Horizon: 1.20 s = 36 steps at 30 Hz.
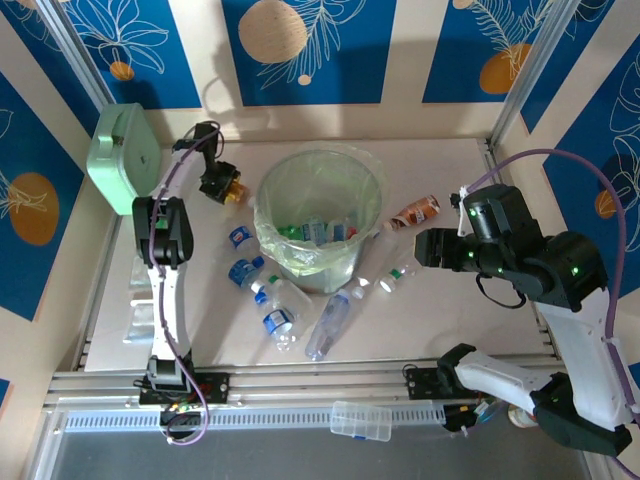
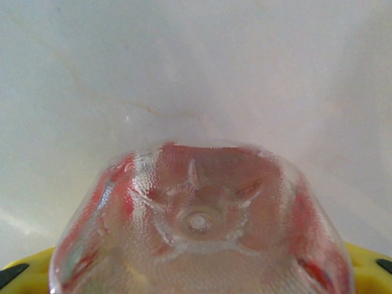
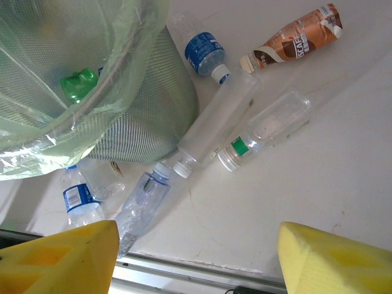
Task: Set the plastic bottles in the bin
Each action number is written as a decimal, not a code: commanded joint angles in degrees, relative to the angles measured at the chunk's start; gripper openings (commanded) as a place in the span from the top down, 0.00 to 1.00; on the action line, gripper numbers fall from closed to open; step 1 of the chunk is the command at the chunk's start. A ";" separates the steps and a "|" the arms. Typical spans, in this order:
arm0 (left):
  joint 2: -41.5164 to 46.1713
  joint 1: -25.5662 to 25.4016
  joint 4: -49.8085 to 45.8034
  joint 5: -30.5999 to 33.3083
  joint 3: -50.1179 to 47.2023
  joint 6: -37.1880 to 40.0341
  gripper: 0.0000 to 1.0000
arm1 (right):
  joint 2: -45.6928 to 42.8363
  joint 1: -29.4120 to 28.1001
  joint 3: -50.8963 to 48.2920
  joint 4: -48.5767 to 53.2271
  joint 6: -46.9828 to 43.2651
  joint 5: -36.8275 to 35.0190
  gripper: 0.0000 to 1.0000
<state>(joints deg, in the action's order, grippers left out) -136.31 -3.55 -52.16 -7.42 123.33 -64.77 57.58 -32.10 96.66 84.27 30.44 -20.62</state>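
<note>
My left gripper (image 1: pixel 222 187) is low on the table just left of the bin (image 1: pixel 270 195). It is shut on a clear plastic bottle (image 2: pixel 199 220) with a red label, whose base faces the wrist camera between the yellow pads (image 2: pixel 24 269). My right gripper (image 3: pixel 199 245) hangs open to the right of the bin (image 3: pixel 147 116) with nothing between its pads. Below it lie a long clear bottle (image 3: pixel 217 125), a green-tagged bottle (image 3: pixel 269 128), a bluish bottle (image 3: pixel 141 205) and a blue-labelled one (image 3: pixel 205 52). More bottles (image 1: pixel 245 272) lie left of the bin, and several rest inside it (image 1: pixel 320 232).
A brown-labelled bottle (image 1: pixel 415 212) lies at the far right of the bin. A mint-green case (image 1: pixel 122 158) stands against the left wall behind my left arm. A flat clear box (image 1: pixel 360 420) rests on the front rail. Walls close the table at the back and sides.
</note>
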 commanded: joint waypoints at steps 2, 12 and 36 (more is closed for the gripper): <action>10.89 0.12 -2.63 1.46 2.44 4.62 0.49 | -0.88 0.28 1.08 -1.51 0.52 -0.04 0.30; 34.68 -4.14 0.65 3.05 -8.14 6.23 0.49 | -1.46 0.28 -3.03 -8.51 2.78 3.40 0.30; 30.78 -27.80 -19.22 -9.72 12.56 19.76 0.55 | -4.20 0.33 -9.66 -12.38 9.62 2.80 0.31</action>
<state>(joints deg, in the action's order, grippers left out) -103.24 -30.09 -65.69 -15.99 133.23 -46.96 54.94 -32.10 87.79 71.37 38.41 -17.45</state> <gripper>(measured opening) 0.538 0.692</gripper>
